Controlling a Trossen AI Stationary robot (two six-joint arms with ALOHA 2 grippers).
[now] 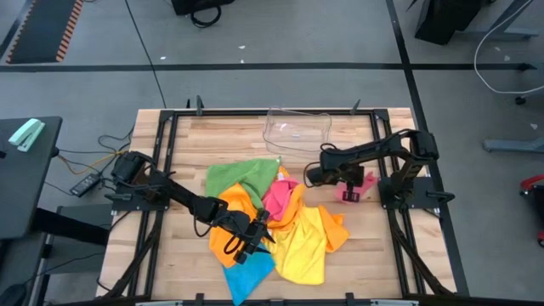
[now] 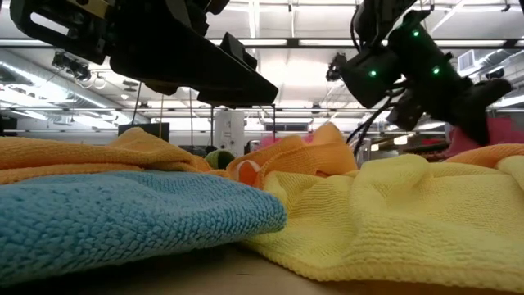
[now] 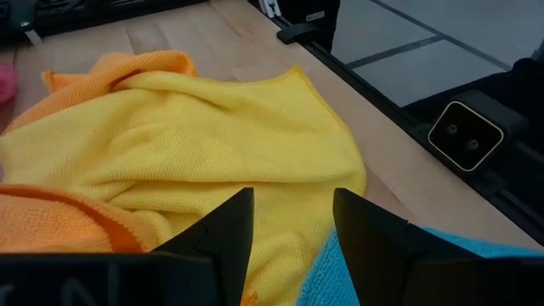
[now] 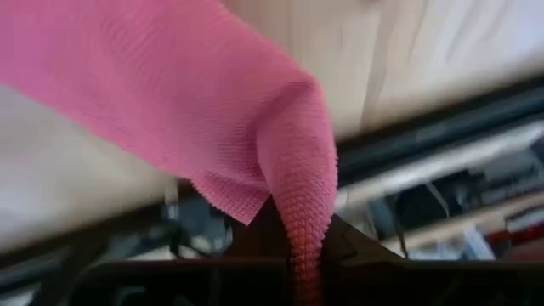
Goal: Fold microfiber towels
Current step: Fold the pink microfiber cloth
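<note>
From above, the right pincer [image 1: 351, 192] sits near the tabletop's [image 1: 399, 255] right edge, pinched on a pink towel [image 1: 355, 188] that lies apart from the main heap, just right of it. The left pincer [image 1: 253, 242] hangs over the heap's near end, where orange, yellow and blue meet. The heap holds one green towel [image 1: 238, 177], orange towels [image 1: 229, 212], another pink one [image 1: 279, 197], one yellow towel [image 1: 308, 242] and one blue towel [image 1: 248, 270]; a single clear plastic tray [image 1: 297, 129] stands at the far edge.

At table height, the blue towel [image 2: 123, 217] lies in front on one side, the yellow [image 2: 393, 213] on the other, with orange folds [image 2: 98, 156] behind.

Past the left wrist, the fingers [image 3: 225, 234] stand spread over the seam between yellow [image 3: 195, 136] and blue [image 3: 374, 272], so this arm is the nearer to those two.

Past the right wrist, the pink cloth [image 4: 170, 93] narrows to a fold running down between the pressed fingers, its long axis along the pincer's reach.
</note>
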